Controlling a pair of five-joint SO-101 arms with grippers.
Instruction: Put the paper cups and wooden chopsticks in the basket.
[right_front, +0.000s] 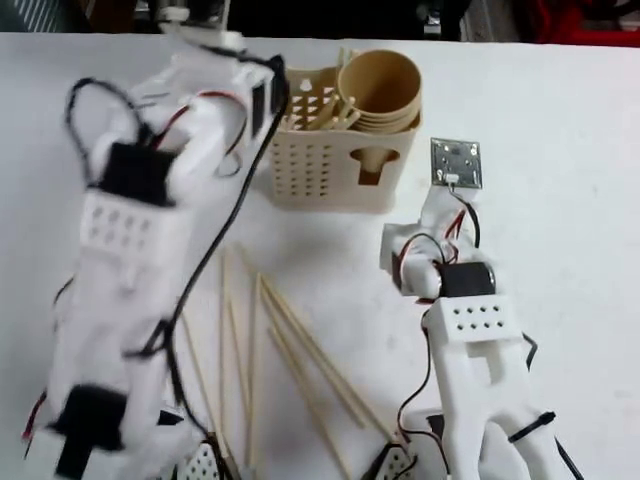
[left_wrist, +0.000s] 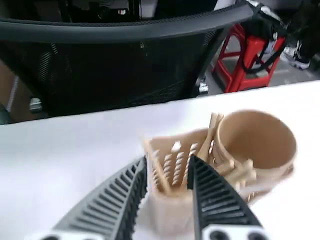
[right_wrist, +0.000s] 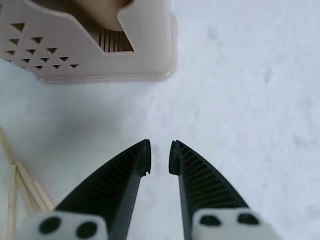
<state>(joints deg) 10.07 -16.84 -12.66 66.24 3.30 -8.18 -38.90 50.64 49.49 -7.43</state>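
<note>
A beige perforated basket (right_front: 330, 170) stands at the back middle of the white table. A stack of paper cups (right_front: 380, 88) lies tilted in it, with a few wooden chopsticks (right_front: 318, 105) beside them. Several more chopsticks (right_front: 270, 340) lie loose on the table in front. My left gripper (left_wrist: 169, 172) hovers open just above the basket's (left_wrist: 175, 215) left part, with the chopsticks (left_wrist: 161, 170) inside showing through the gap between its fingers. My right gripper (right_wrist: 159, 157) is open and holds nothing, low over bare table in front of the basket's (right_wrist: 100, 55) right corner.
The left arm (right_front: 130, 230) stretches over the table's left side and the right arm (right_front: 470, 320) stands at the front right. Cables hang from both. A black mesh chair (left_wrist: 125, 55) and a red stool (left_wrist: 245, 55) stand beyond the table's far edge.
</note>
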